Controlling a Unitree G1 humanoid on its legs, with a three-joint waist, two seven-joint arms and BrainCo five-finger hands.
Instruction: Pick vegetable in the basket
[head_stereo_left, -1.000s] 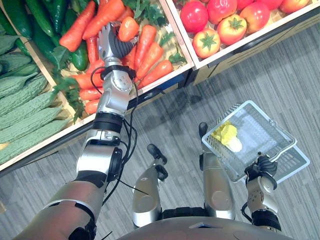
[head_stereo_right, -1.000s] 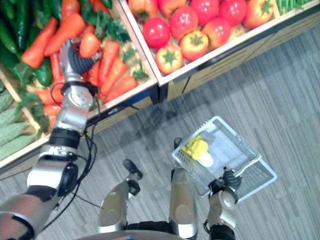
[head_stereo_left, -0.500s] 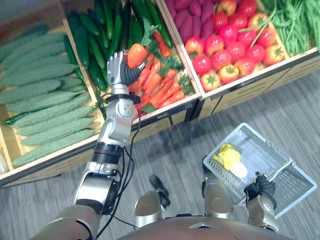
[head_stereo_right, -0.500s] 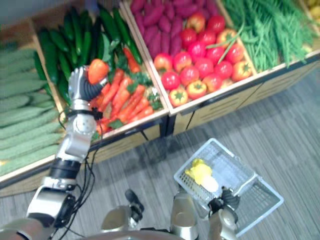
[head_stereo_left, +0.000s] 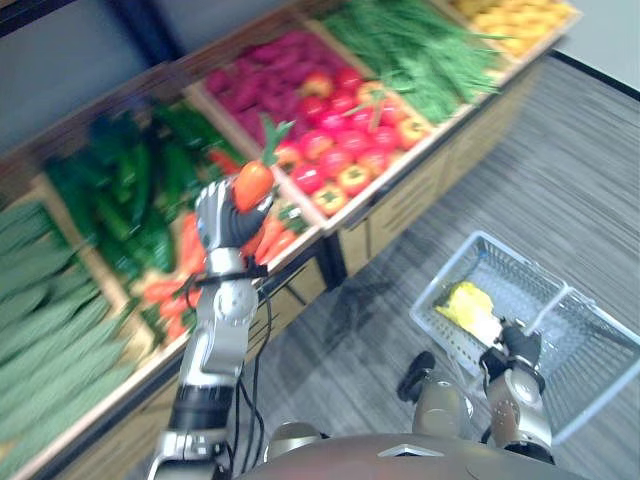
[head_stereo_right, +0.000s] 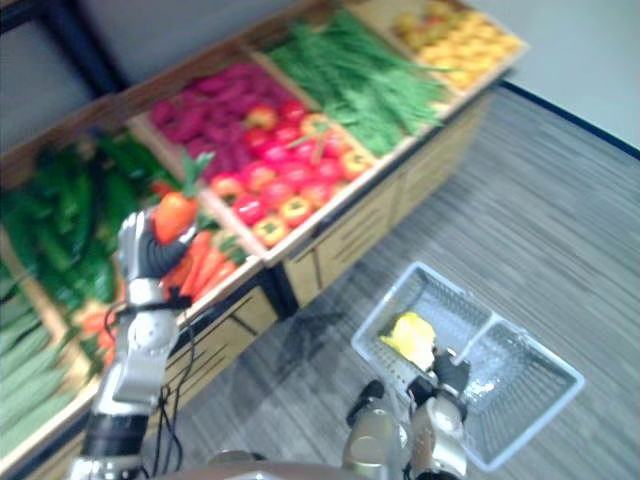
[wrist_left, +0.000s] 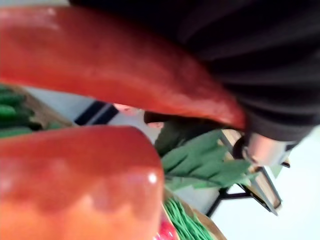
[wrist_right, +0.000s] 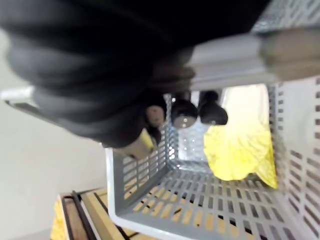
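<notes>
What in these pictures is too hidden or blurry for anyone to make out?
- Yellow leafy vegetable in the grey plastic basket: blurred in the eye views, partly behind the right hand in its wrist view; kind unclear.
- Orange carrot in the left hand: lower part hidden inside the hand.
- Dark green vegetables: blurred, kind unclear.

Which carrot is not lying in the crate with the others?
The carrot with the green top: the left robot hand grips it, up above the display. The other carrots lie side by side in their crate.
</notes>
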